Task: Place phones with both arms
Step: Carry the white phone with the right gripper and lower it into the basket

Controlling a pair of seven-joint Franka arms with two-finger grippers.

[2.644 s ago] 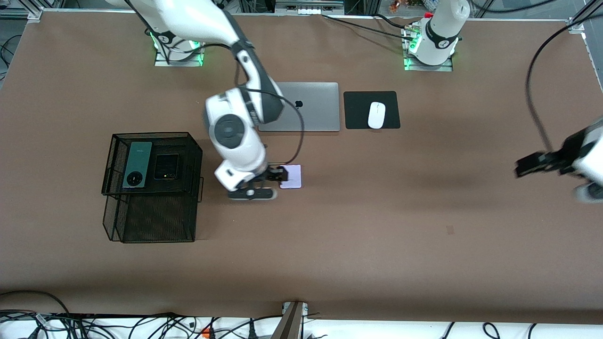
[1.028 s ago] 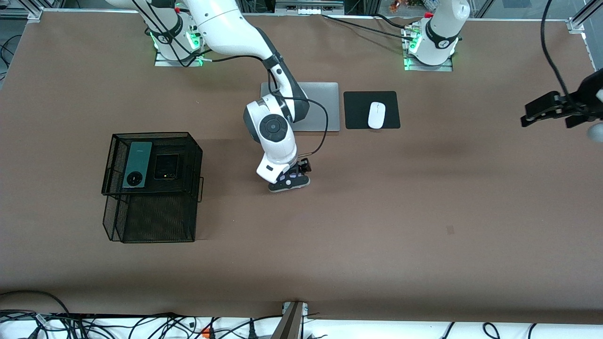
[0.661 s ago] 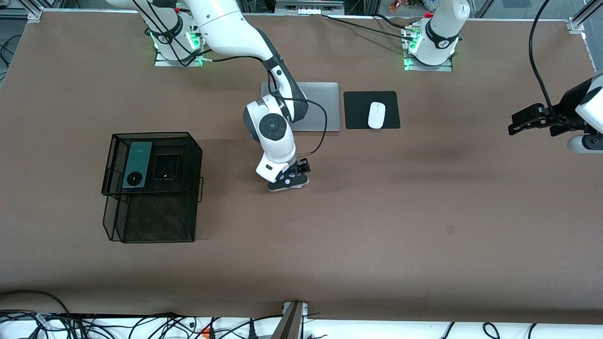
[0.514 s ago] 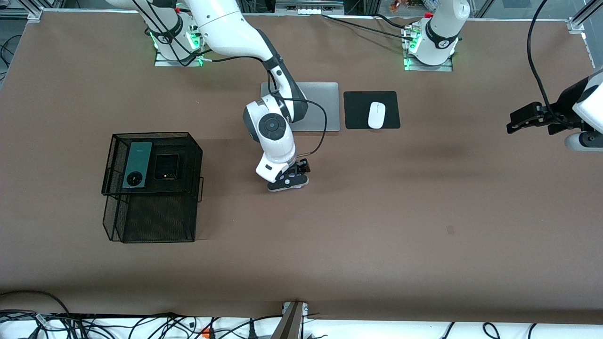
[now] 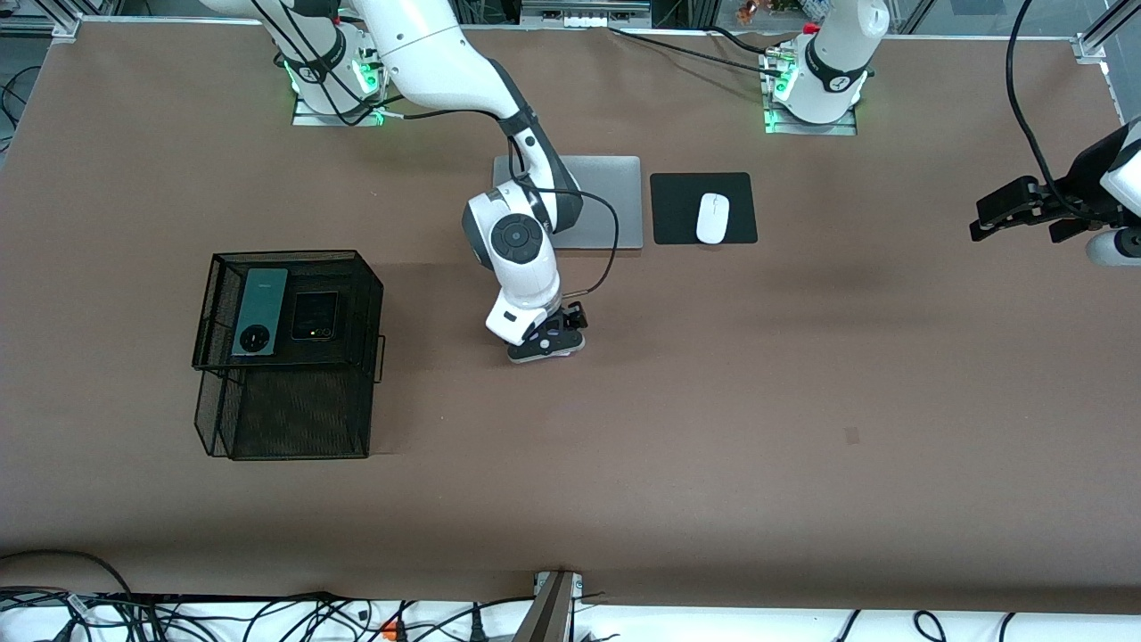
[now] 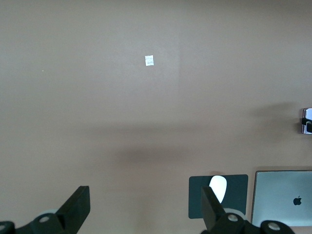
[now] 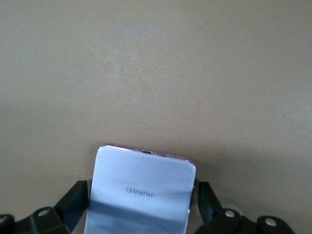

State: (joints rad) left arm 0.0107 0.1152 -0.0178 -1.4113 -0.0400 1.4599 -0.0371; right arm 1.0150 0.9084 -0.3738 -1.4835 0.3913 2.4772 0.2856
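Right gripper (image 5: pixel 554 340): low at mid-table, fingers flanking pale-lilac phone (image 7: pixel 141 192), not yet closed on its sides.
Left gripper (image 5: pixel 1016 205): open, empty, waiting over table (image 5: pixel 713 428) edge at left arm's end.
Dark-green phone (image 5: pixel 259 311): atop wire-mesh basket (image 5: pixel 285 419).
Black phone (image 5: pixel 315 316): beside it, same basket top.
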